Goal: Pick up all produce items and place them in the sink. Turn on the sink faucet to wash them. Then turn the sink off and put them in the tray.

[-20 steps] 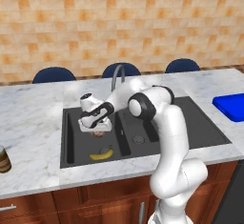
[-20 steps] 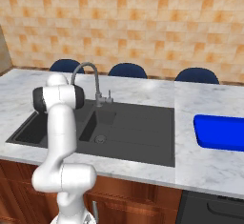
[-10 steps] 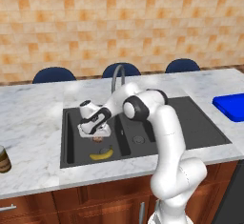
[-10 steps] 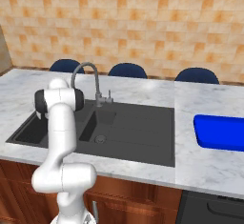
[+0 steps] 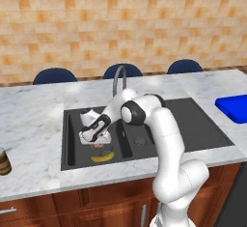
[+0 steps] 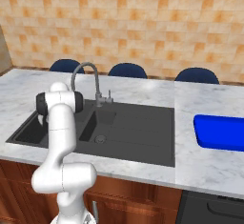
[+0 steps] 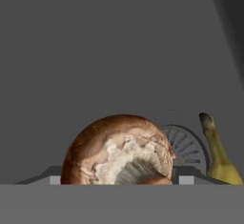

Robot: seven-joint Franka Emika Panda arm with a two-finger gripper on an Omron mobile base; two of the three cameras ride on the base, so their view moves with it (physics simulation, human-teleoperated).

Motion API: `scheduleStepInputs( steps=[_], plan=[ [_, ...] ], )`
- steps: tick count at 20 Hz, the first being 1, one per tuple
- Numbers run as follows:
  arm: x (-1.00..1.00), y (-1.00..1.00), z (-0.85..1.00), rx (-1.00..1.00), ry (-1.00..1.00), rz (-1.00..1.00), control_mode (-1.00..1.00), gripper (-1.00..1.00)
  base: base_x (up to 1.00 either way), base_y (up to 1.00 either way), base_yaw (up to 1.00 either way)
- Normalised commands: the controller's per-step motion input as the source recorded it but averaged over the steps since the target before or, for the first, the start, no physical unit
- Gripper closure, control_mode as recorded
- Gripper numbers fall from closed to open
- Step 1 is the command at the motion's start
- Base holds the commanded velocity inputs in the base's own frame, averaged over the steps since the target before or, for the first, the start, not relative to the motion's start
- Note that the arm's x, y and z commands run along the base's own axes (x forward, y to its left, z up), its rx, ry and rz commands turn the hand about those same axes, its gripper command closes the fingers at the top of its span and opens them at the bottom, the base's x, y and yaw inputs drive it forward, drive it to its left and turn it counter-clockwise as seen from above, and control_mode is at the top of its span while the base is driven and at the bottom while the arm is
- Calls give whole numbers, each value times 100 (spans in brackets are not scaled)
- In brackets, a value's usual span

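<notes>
Left base view, gripper: the gripper [image 5: 98,144] hangs low inside the left basin of the sink [image 5: 202,129], pointing down at a small brown ball [image 5: 99,146] right under its tip; whether the jaws pinch the ball I cannot tell from this side.
Left base view, basin contents: a yellow banana [image 5: 102,157] lies on the basin floor just in front of the ball, toward the front wall.
Left base view, faucet: the grey gooseneck faucet [image 5: 118,76] stands behind the divider between the 2 basins.
Left base view, tray: the blue tray [image 5: 235,108] sits on the counter well to the right of the sink, with nothing seen on the part in view.
Left base view, jar: a dark brown jar [image 5: 4,162] stands on the counter at the far left edge; no writing can be read on it.

Right base view, sink: sink [image 6: 138,132] with the arm reaching down into the left basin; the right basin shows only its round drain.
Right base view, tray: tray [image 6: 219,131] bare on top.

Hand view, gripper: the mottled brown ball [image 7: 119,150] sits between the 2 fingertips [image 7: 189,174], close against both; contact is not clear, so a firm grasp cannot be confirmed.
Hand view, surroundings: the banana [image 7: 218,155] lies just beside the ball, near the round metal drain [image 7: 185,147].
</notes>
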Motion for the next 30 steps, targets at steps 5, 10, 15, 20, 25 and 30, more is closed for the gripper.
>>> scheduleStepInputs(
  steps=[5,10,15,20,25,30],
  plan=[
    [2,4,-30,0,0,0,-100,100,0,0,0],
    [2,4,-21,0,-1,0,-100,100,0,0,0],
    [0,0,-11,0,1,0,-100,-100,0,0,0],
    [-2,2,-3,0,-1,2,-100,-100,0,0,0],
    [-16,0,1,0,-4,0,-100,-100,0,0,0],
    [-18,0,4,0,-3,0,-100,-100,0,0,0]
  ],
)
